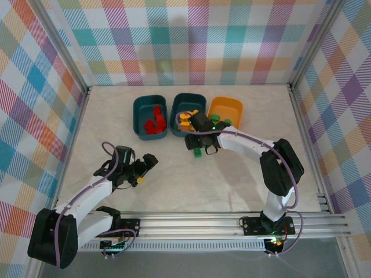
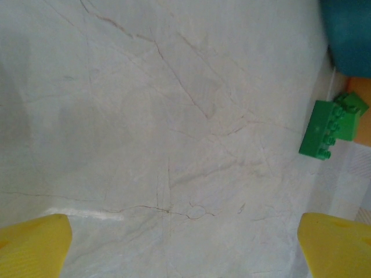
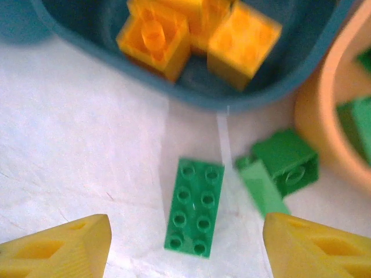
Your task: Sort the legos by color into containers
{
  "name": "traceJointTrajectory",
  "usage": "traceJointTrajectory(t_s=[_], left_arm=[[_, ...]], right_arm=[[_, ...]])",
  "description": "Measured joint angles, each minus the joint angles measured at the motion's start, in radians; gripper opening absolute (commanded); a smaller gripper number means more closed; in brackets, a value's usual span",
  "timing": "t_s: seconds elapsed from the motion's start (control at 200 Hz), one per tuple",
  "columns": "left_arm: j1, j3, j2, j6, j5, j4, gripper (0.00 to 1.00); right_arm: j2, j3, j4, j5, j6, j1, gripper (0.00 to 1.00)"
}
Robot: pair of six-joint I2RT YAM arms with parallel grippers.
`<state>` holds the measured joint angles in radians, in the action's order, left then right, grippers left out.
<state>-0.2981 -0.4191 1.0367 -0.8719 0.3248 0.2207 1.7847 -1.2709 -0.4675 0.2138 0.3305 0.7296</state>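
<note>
My right gripper [image 3: 186, 243] [image 1: 204, 147] hangs open over a flat green eight-stud lego [image 3: 194, 207] [image 1: 198, 153] that lies on the table between its yellow fingers, untouched. Two more green legos [image 3: 283, 164] lie beside the orange-yellow container [image 3: 324, 119] [image 1: 227, 106], which holds green pieces. The middle teal container [image 3: 191, 95] [image 1: 181, 102] holds yellow legos [image 3: 200, 35]. Red legos [image 1: 154, 123] fill the left teal container [image 1: 139, 119]. Over bare table at the near left, my left gripper [image 2: 185, 246] [image 1: 145, 171] is open and holds nothing.
In the left wrist view a green lego [image 2: 327, 128] lies at the far right, below a teal container corner [image 2: 348, 29]. Aluminium rails border the table's sides and front edge [image 1: 232, 220]. Checked walls enclose the table on three sides.
</note>
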Motion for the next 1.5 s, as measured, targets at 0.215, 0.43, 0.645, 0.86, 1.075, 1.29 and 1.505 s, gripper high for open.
traceJointTrajectory(t_s=[0.215, 0.43, 0.645, 0.86, 1.075, 1.29, 1.505], left_arm=[[-0.086, -0.023, 0.126, -0.012, -0.024, -0.06, 1.0], [-0.143, -0.062, 0.167, -0.019, -0.097, -0.029, 1.0], [-0.146, -0.09, 0.195, -0.018, -0.102, 0.0, 1.0], [-0.148, -0.115, 0.215, -0.015, -0.101, 0.024, 1.0], [-0.158, -0.151, 0.248, -0.013, -0.095, 0.039, 1.0], [-0.189, -0.18, 0.264, -0.01, -0.045, -0.041, 1.0], [-0.203, -0.199, 0.269, 0.005, -0.045, -0.038, 1.0]], right_arm=[[0.023, 0.046, 0.012, -0.032, 0.055, 0.013, 0.68], [0.129, 0.024, 0.026, -0.043, 0.077, 0.032, 0.57], [0.19, -0.046, 0.007, 0.014, 0.083, 0.058, 0.35], [0.19, -0.047, 0.019, 0.04, 0.08, 0.089, 0.27], [0.182, -0.046, 0.026, 0.044, 0.077, 0.092, 0.26], [0.08, -0.044, 0.026, 0.078, 0.063, 0.092, 0.26], [-0.002, -0.044, 0.037, 0.065, 0.045, 0.055, 0.26]])
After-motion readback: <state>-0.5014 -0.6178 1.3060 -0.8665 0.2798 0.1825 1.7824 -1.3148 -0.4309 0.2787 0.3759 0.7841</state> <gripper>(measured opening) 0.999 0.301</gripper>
